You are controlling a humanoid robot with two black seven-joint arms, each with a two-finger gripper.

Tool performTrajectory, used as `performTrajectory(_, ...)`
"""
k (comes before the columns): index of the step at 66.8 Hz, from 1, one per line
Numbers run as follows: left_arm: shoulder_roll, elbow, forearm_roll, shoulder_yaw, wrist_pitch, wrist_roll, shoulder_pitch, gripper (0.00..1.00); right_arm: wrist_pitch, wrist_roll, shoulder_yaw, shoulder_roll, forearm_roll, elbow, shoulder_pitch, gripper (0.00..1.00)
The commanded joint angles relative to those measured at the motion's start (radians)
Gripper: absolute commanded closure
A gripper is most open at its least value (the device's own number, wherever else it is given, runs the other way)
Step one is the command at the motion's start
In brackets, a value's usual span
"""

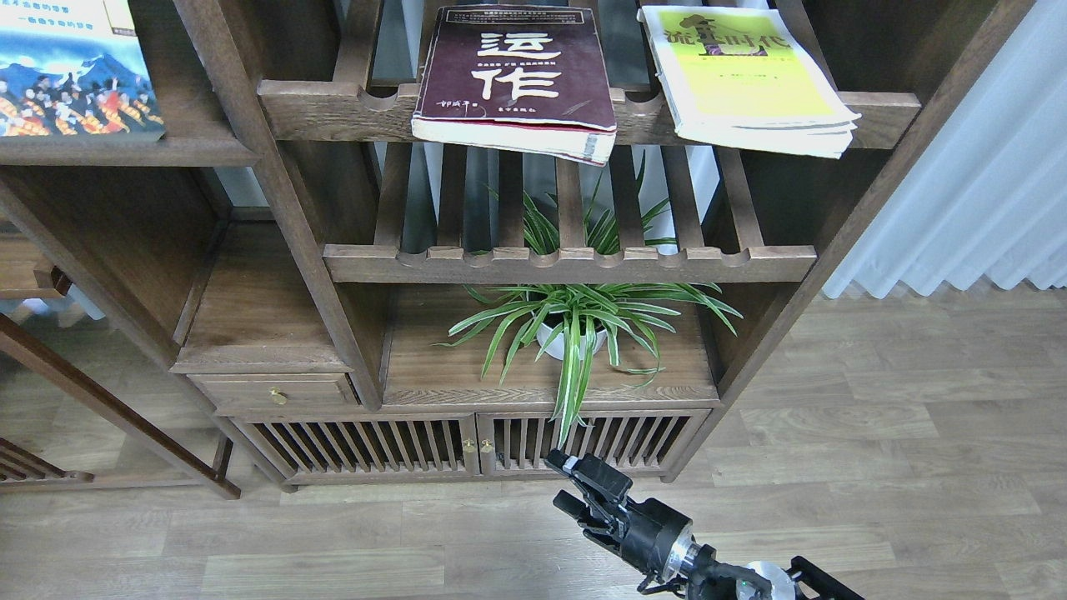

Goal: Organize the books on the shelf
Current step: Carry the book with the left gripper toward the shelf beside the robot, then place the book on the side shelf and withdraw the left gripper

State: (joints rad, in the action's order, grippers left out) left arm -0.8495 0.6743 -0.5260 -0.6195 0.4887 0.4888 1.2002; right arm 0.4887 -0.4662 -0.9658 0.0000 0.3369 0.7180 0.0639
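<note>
The green book with the mountain picture was at the upper left, over the solid dark shelf, its lower edge just at the plain front edge; no hand or gripper showed on it, so whether it was released could not be told, nor whether that one book was placed yet. The maroon book with white characters rested on the upper slatted rack, its near end overhanging the scalloped rail, and the yellow-green book lay beside it to the right, apart from it and also overhanging. Either way, no more than about a third of the work was done and two books remained to be moved across to the solid board. Below them a potted spider plant stood on the cabinet top. The right gripper hung low over the floor, well apart from every book, its fingers wide open and holding nothing. The left gripper was out of sight.
</note>
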Motion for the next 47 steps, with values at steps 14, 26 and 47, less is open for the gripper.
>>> performTrajectory(14,0.012,-0.018,-0.012,-0.003,0.0,0.0,0.081,0.96,0.0,0.0,-0.001,0.0,0.002,-0.005,-0.003,0.0)
performTrajectory(26,0.033,-0.093,-0.014,-0.017,0.0,0.0,0.117,0.95,0.0,0.003,-0.001,0.0,0.001,-0.009,-0.004,0.0)
performTrajectory(47,0.107,-0.245,-0.014,-0.019,0.0,0.0,0.13,0.95,0.0,0.014,0.001,0.0,0.001,-0.014,-0.007,0.0)
